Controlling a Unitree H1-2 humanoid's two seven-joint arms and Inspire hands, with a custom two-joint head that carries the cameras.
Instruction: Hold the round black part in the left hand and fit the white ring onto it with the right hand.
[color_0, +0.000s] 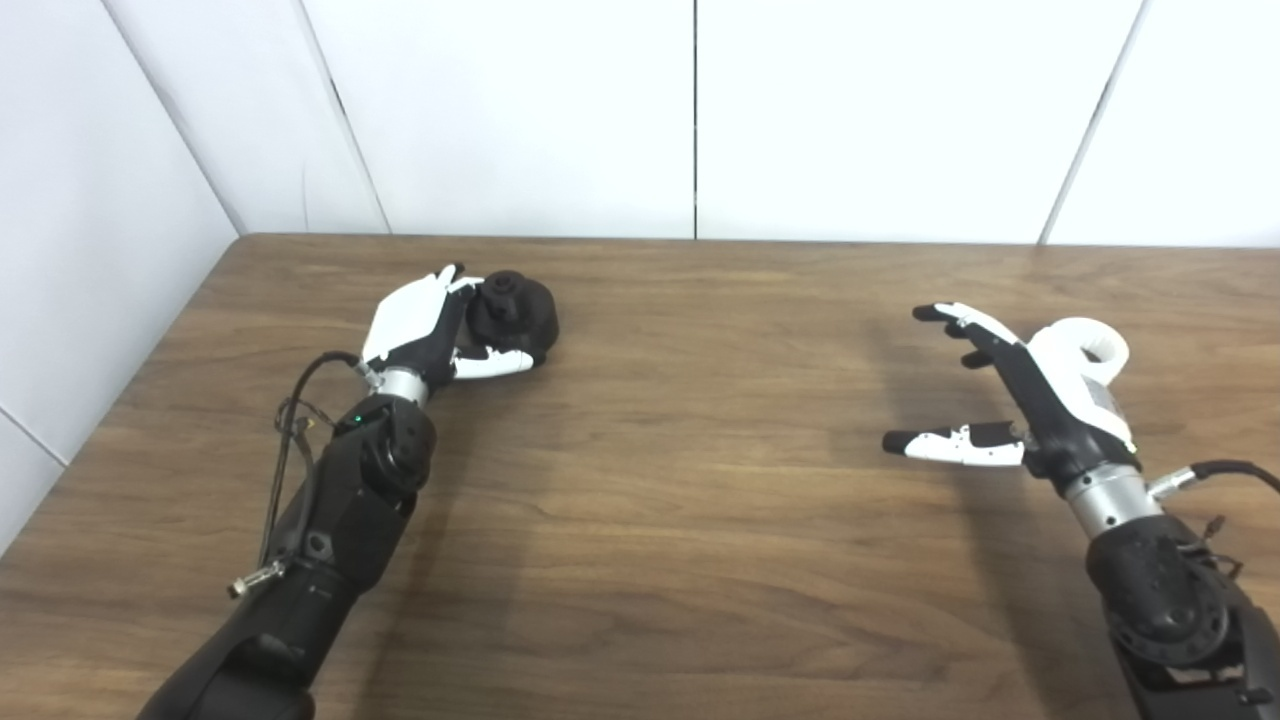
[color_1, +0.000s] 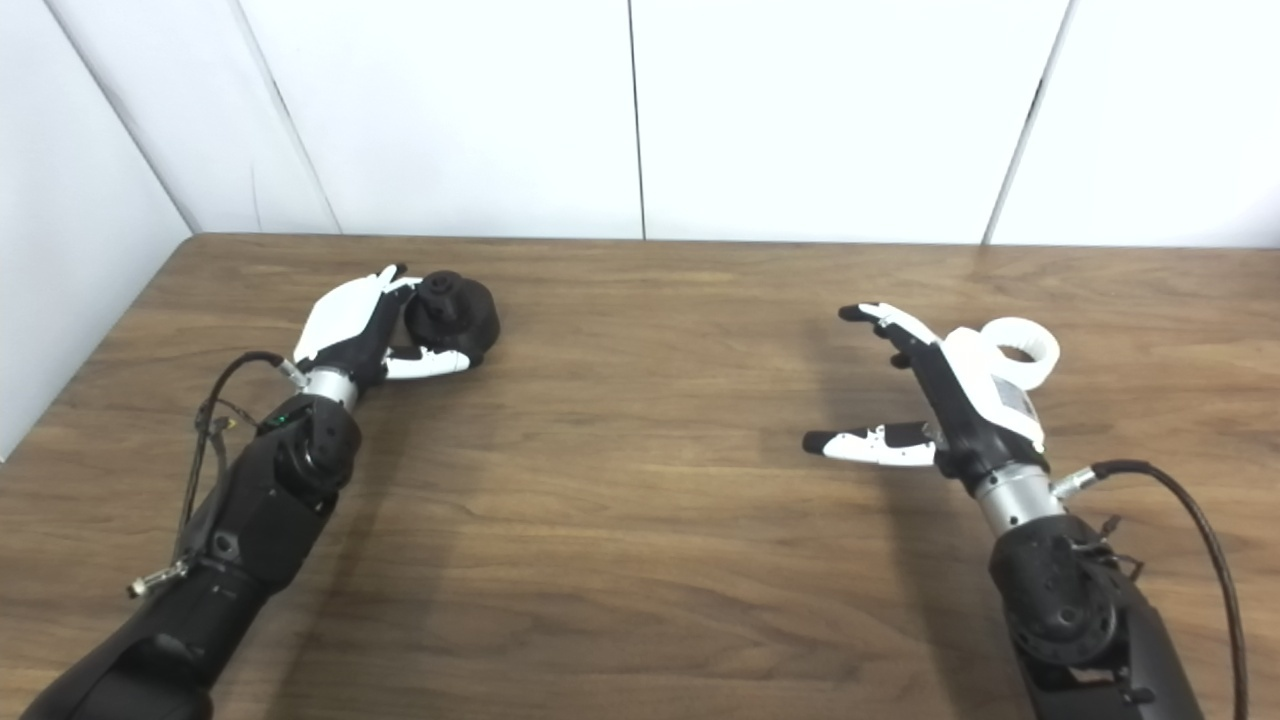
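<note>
Fingers of the left hand curl around the round black part, which sits on the worktop near its far left corner; whether they grip it firmly or only cup it, I cannot tell. The right hand hovers with its fingers spread and nothing between them. The white ring lies flat on the worktop just behind that hand, partly hidden by it.

The black part looks like stiff moulded plastic, probably light, with a raised knob on top and a smooth domed side. Holding it low around the body would leave the knob free. The ring looks rigid, thin and light, and likely slippery on the wood. Pinching it across the rim, thumb outside and a fingertip inside the hole, seems the surest hold.
</note>
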